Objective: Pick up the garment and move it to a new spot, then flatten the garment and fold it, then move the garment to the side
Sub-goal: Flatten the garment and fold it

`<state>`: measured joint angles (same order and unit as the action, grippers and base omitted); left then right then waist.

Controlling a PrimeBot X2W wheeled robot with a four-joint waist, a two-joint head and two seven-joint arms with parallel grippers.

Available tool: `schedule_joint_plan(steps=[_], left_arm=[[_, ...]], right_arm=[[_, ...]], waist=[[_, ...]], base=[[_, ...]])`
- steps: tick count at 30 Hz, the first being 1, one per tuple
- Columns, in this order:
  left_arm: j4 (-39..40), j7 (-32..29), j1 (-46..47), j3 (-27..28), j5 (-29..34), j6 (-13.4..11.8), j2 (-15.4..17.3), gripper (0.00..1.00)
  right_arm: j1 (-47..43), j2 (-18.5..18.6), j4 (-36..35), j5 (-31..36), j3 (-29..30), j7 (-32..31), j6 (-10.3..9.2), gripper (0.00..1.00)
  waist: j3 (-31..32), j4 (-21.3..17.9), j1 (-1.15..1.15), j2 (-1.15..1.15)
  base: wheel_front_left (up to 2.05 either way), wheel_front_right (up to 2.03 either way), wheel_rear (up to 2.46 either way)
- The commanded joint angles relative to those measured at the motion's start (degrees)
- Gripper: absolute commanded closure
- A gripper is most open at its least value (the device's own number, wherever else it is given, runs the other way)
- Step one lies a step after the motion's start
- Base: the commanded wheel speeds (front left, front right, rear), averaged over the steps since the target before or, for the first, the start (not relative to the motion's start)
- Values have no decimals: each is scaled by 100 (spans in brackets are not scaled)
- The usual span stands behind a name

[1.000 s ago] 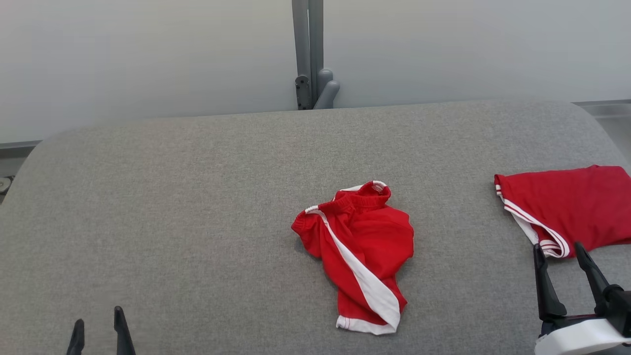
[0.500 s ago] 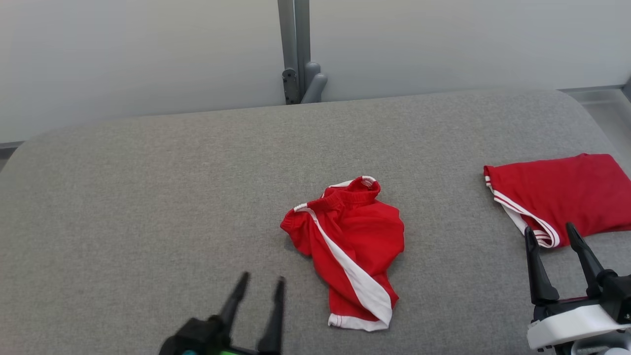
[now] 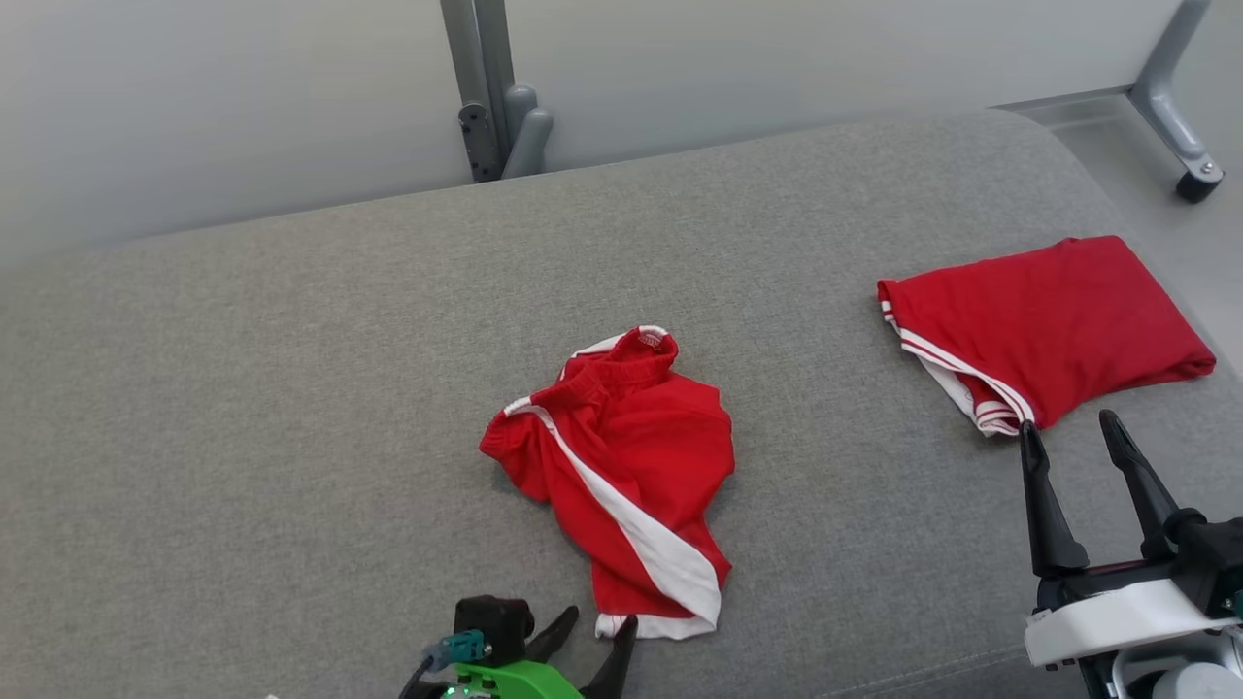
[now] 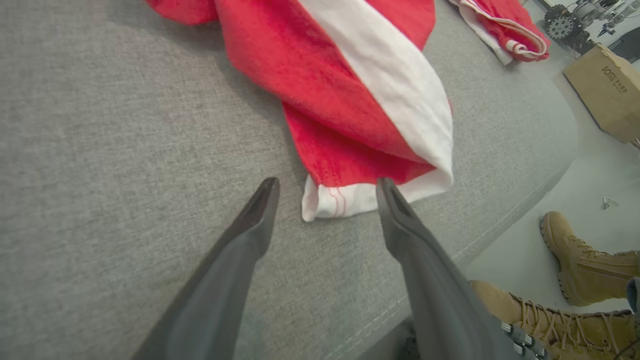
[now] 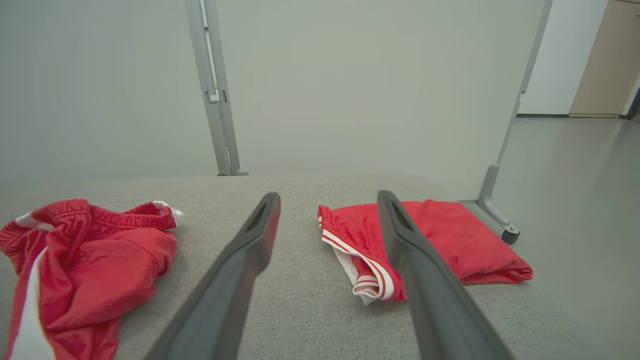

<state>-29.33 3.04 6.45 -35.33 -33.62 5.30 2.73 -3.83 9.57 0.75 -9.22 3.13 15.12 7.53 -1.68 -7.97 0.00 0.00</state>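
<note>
A crumpled red garment (image 3: pixel 621 466) with a white side stripe lies in the middle of the grey padded table (image 3: pixel 243 388). Its white hem (image 4: pixel 340 200) sits just ahead of my left gripper (image 4: pixel 325 192), whose open fingers straddle that corner without touching it. The left gripper (image 3: pixel 594 629) shows at the head view's bottom edge, right beside the hem. My right gripper (image 3: pixel 1066 435) stands open over the table's right side, empty, just short of a folded red garment (image 3: pixel 1039 325). From the right wrist, the crumpled garment (image 5: pixel 85 260) is at the left.
The folded red garment (image 5: pixel 445 240) lies near the table's right edge. A grey post (image 3: pixel 481 87) stands behind the table, and a wheeled frame leg (image 3: pixel 1180 107) at the far right. A person's tan boots (image 4: pixel 585 265) and a cardboard box (image 4: pixel 607 90) are on the floor past the table's front edge.
The head camera has swung, shifting the whole scene left and up. My left gripper has moved right along the table to the crumpled garment's hem. The right gripper keeps its place.
</note>
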Motion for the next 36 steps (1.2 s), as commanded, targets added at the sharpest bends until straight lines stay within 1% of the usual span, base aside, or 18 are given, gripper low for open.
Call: schedule_joint_plan(steps=[1, 4, 8, 9, 10, 11, 12, 14, 16, 19, 22, 23, 25, 27, 30, 33, 36], left_arm=[[-286, 35, 222, 7, -180, -75, 29, 0], [-595, 13, 352, -15, -435, -68, 30, 0], [-943, -86, 429, -140, -603, -29, 30, 0], [-984, -68, 441, -154, -675, -5, 31, 11], [-1016, -60, 462, -188, -722, 10, 31, 54], [-1044, -57, 477, -228, -762, 16, 29, 79], [-1069, -67, 499, -273, -802, 32, 29, 100], [-1111, -97, 571, -294, -871, 69, 32, 100], [-1074, -71, 706, -174, -982, 91, 51, 100], [-838, -64, 982, 42, -1107, 94, 243, 100], [-407, -40, 1317, 267, -1105, -41, 473, 100], [-407, -40, 1317, 267, -1105, -41, 473, 100], [-27, -85, 1612, 417, -1036, -174, 662, 100], [353, -168, 1925, 473, -838, -322, 927, 100], [869, -362, 2346, 489, -587, -504, 1166, 100], [1207, -602, 2803, 447, -358, -624, 1314, 100], [1354, -825, 3288, 412, -240, -632, 1367, 100]], right_arm=[[91, -21, -13, -21, 3, 1, -9, 0], [107, -36, -10, -16, 19, 1, -9, 0], [127, -29, -7, -15, 23, 1, -9, 0], [134, -23, -4, -19, 33, 1, -9, 0], [139, -19, -2, -25, 45, 1, -9, 0], [139, -16, 0, -29, 55, 1, -9, 0], [132, -12, 3, -30, 65, 1, -9, 0], [133, -25, -3, -17, 61, 1, -9, 0], [139, -32, -20, -19, 61, 1, -9, 0], [138, -30, -40, -33, 65, 1, -9, 0], [151, -48, -30, -29, 63, 1, -9, 0], [151, -48, -30, -29, 63, 1, -9, 0], [162, -83, -27, -16, 53, 1, -9, 0], [174, -111, -10, -11, 30, 1, -9, 0], [214, -165, 12, -38, -14, 1, -9, 0], [248, -222, 36, -45, -36, 1, -9, 0], [286, -249, 61, -53, -80, 1, -9, 0]], waist=[[-138, -223, 0, 0], [-154, -291, 0, 0], [-171, -347, 0, 0], [-172, -355, 0, 0], [-172, -358, 0, 0], [-169, -356, 0, 0], [-165, -352, 0, 0], [-169, -351, 0, 0], [-170, -348, 0, 0], [-183, -336, 0, 0], [-195, -333, 0, 0], [-195, -333, 0, 0], [-206, -339, 0, 0], [-205, -365, 0, 0], [-201, -446, 0, 0], [-197, -530, 0, 0], [-212, -636, 0, 0]], base=[[0, 0, 0], [0, 0, 0], [0, 0, 0], [0, 0, 0], [0, 0, 0], [0, 0, 0], [0, 0, 0], [0, 0, 0], [0, 0, 0], [0, 0, 0], [0, 0, 0], [0, 0, 0], [0, 0, 0], [0, 0, 0], [0, 0, 0], [0, 0, 0], [0, 0, 0]])
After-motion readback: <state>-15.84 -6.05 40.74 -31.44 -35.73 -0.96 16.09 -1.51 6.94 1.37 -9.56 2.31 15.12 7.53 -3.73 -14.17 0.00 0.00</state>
